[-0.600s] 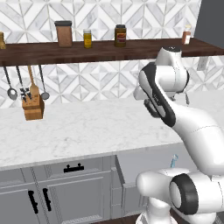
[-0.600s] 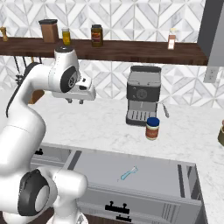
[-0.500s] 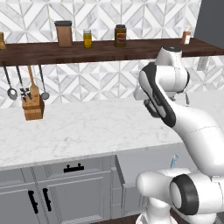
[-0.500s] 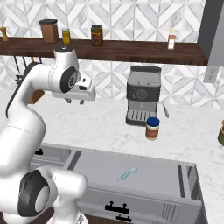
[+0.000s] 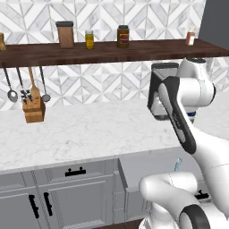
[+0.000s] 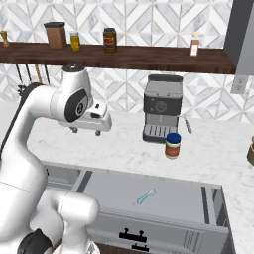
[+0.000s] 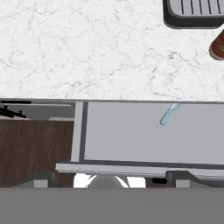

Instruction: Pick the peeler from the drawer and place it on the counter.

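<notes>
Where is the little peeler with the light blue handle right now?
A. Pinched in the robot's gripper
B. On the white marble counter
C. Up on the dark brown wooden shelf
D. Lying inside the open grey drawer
D. The small peeler with the light blue handle lies alone on the pale floor of the wide open grey drawer, below the white marble counter's edge.

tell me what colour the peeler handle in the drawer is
Light blue; the peeler shows best in the right base view, lying in the open drawer.
</notes>
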